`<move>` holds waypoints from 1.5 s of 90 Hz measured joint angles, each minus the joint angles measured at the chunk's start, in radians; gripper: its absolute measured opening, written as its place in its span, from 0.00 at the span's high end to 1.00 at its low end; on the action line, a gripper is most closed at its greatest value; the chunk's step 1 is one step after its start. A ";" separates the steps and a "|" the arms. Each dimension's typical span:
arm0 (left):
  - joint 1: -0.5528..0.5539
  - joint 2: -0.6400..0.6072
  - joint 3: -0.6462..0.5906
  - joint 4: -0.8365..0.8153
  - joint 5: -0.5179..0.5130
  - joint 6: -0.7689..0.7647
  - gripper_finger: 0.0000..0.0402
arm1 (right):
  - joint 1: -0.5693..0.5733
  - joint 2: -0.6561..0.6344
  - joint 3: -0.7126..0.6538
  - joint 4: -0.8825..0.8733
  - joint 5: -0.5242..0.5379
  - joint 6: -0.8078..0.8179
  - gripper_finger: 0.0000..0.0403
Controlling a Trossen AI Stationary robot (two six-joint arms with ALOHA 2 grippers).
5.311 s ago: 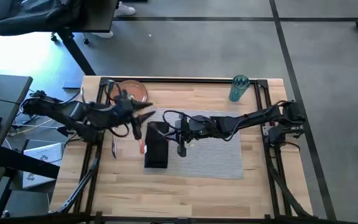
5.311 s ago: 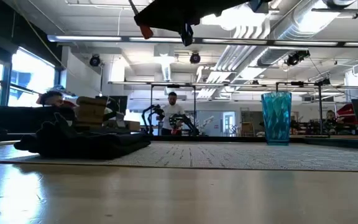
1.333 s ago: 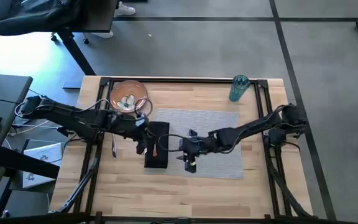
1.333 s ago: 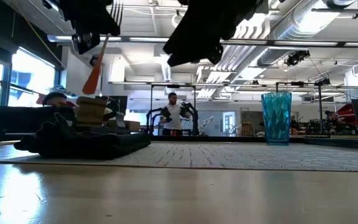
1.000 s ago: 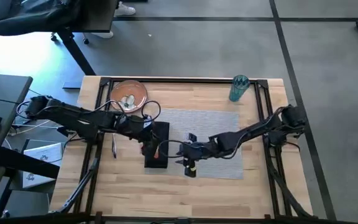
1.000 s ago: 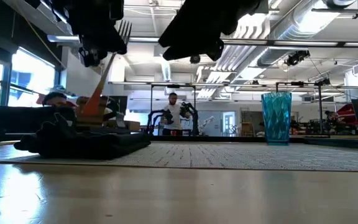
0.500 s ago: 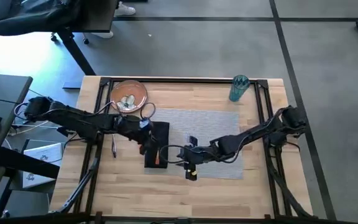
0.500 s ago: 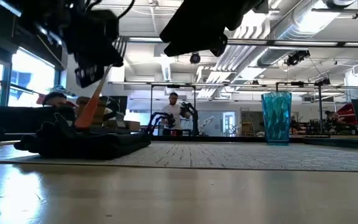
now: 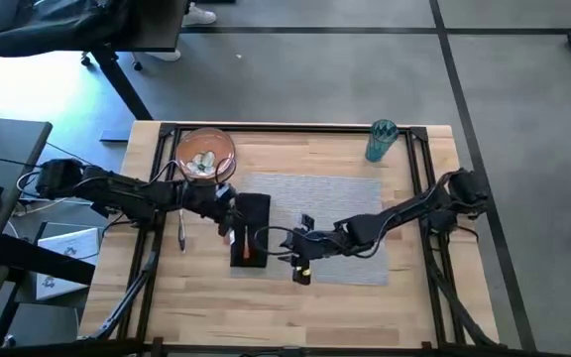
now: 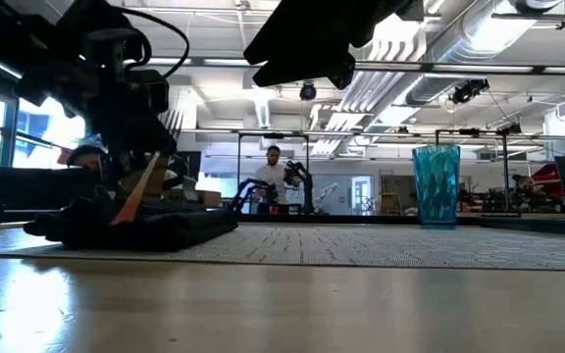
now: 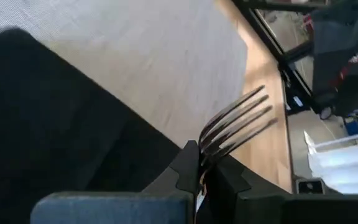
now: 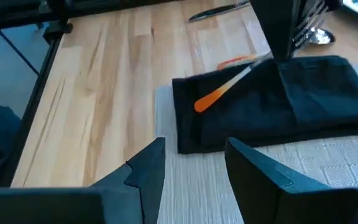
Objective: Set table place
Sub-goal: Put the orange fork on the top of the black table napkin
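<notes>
Fork (image 11: 235, 124) handle hidden (behind left pincer (image 11: 199, 176)).

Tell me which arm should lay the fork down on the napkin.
Left. The left hand is shut on the fork, its orange handle low over the napkin. The right hand is open and empty over the placemat.

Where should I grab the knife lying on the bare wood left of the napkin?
The knife lies flat and lengthwise beside the napkin. Probably best to come straight down at mid-length, fingers closing across its narrow width. The left gripper, nearest, is shut on the fork.
</notes>
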 joint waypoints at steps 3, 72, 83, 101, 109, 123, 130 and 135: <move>0.003 0.000 -0.003 0.000 -0.007 0.005 1.00 | -0.001 0.000 0.000 0.003 0.000 0.000 0.64; 0.010 0.094 -0.008 -0.022 -0.199 0.078 0.84 | 0.007 0.000 0.000 0.009 -0.002 0.000 0.64; 0.010 0.131 -0.008 -0.017 -0.208 0.099 0.77 | 0.010 0.000 0.000 0.009 -0.002 -0.001 0.64; 0.010 0.193 -0.008 0.006 -0.211 0.115 0.71 | 0.020 0.001 0.000 0.009 -0.002 -0.006 0.64; 0.010 0.211 -0.008 0.044 -0.211 0.136 0.70 | 0.021 0.001 0.000 0.010 -0.002 -0.004 0.64; 0.010 0.215 -0.006 0.084 -0.209 0.161 0.70 | 0.021 0.001 0.000 0.010 -0.002 -0.001 0.64; 0.010 0.215 -0.006 0.069 -0.209 0.172 0.70 | 0.021 0.001 0.000 0.010 -0.002 0.000 0.64; 0.010 0.215 -0.006 0.045 -0.216 0.176 0.69 | 0.021 0.001 0.000 0.010 -0.002 -0.001 0.64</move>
